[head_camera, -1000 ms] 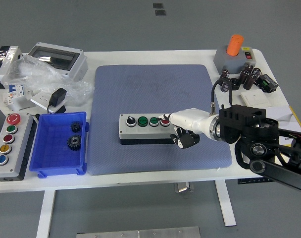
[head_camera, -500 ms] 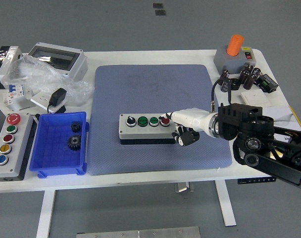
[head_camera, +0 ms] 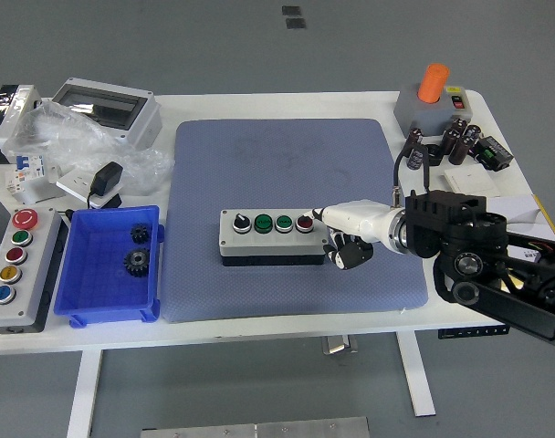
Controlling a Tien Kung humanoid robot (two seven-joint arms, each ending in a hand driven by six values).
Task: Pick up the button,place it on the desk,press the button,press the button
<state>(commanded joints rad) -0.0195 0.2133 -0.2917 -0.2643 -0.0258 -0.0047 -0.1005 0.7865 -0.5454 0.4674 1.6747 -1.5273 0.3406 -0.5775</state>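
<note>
A long grey button box (head_camera: 274, 237) with a black base sits on the blue textured mat (head_camera: 287, 164), nearer the table's front edge than its back. Four round caps run along its top: one black and white, two green, one red (head_camera: 304, 223). The right hand (head_camera: 349, 234), white-shelled on a black arm, reaches in from the right edge, one finger (head_camera: 325, 214) stretched just beside the red cap, the others curled under, holding nothing. At the front left corner stands a glossy blue plastic bin (head_camera: 90, 274) holding two black gears (head_camera: 137, 248).

Grey button box (head_camera: 273, 235) on blue mat (head_camera: 287, 164)
</note>
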